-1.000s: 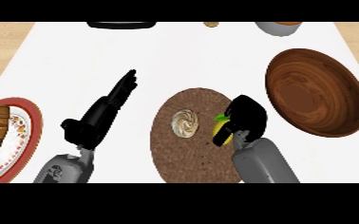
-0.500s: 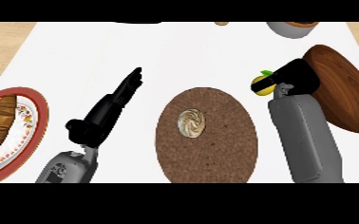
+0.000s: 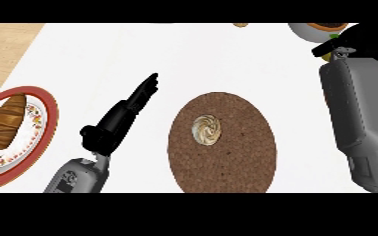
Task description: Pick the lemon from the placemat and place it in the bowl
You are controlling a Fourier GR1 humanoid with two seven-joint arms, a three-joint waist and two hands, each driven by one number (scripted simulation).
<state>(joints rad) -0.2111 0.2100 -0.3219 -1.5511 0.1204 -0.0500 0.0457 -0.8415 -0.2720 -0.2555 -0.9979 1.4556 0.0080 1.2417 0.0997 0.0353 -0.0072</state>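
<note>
**Item 1, R hand**: at 1 o'clock of view, near the top-right corner, at the end of a long grey forearm. Fingers curled round the lemon, carrying it.

**Item 2, lemon**: only a yellow-green sliver shows, on the hand's 9 o'clock side; the rest is hidden. It is off the placemat and well apart from it.

**Item 3, placemat**: round, brown, cork-like, at 6 o'clock of centre. Holds one cream swirled piece in its 11 o'clock part.

**Item 4, small dish**: light rim, orange-brown inside, cut by the top edge, just beside R hand at its 10 o'clock. Cannot tell if it's the task's bowl; no other bowl in view.

**Item 5, L hand**: at 8 o'clock, fingers straight, pointing to 1 o'clock. Holds nothing, resting.

**Item 6, plate**: red rim, carries a croissant, at 9 o'clock edge.

**Step (judged):** pick is done, carry to bowl is under way.

**To do it well:**
- Keep fingers closed till the lemon is over the bowl's middle, not its rim.
- Go in from above and lower inside the wall before opening, since a round fruit rolls if let go high.
- Watch wrist and forearm vs. the small dish.
- Open fingers fully, then lift straight up.
- Leave L hand where it is.
</note>
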